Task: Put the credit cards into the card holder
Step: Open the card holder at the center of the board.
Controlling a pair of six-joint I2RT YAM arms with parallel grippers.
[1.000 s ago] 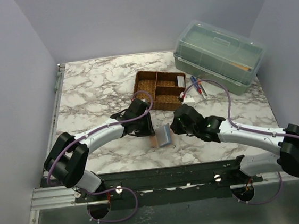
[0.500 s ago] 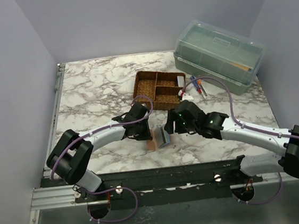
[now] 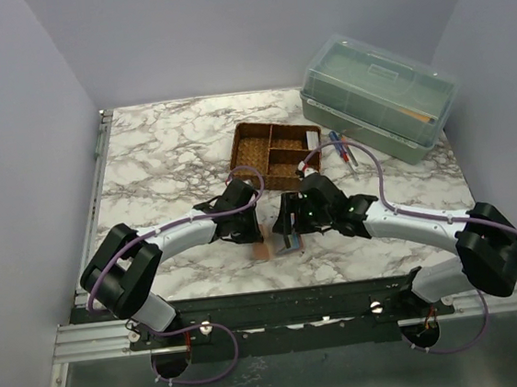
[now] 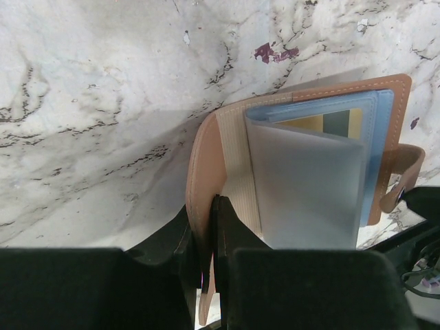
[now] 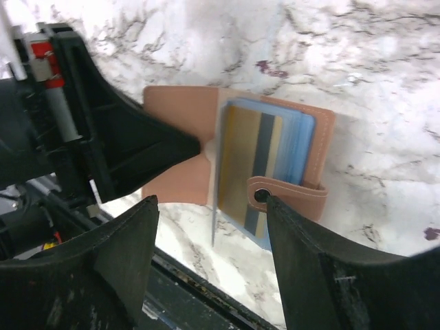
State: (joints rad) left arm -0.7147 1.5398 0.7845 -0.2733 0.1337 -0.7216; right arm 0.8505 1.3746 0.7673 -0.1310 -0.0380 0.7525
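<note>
The tan card holder [image 3: 262,247] lies open near the table's front edge, between both arms. My left gripper [image 4: 210,227] is shut on its tan cover [image 4: 199,172], pinching the leather edge. The bluish clear pockets [image 4: 302,185] fan out from the spine. A yellowish credit card [image 5: 242,161] with a dark stripe sits inside the pockets. My right gripper [image 5: 210,203] hovers open just over the card holder's near edge, its right fingertip [image 5: 275,203] at the snap tab [image 5: 292,196], gripping nothing.
A brown woven divided tray [image 3: 246,147] stands behind the card holder, with something whitish in its right compartment. A large translucent green box [image 3: 377,93] fills the back right. Red and blue pens [image 3: 345,149] lie between them. The table's front edge [image 3: 278,288] is close by.
My left gripper has shut on the card holder's cover. My right gripper has opened and shifted left over the card holder, whose pockets now stand more upright.
</note>
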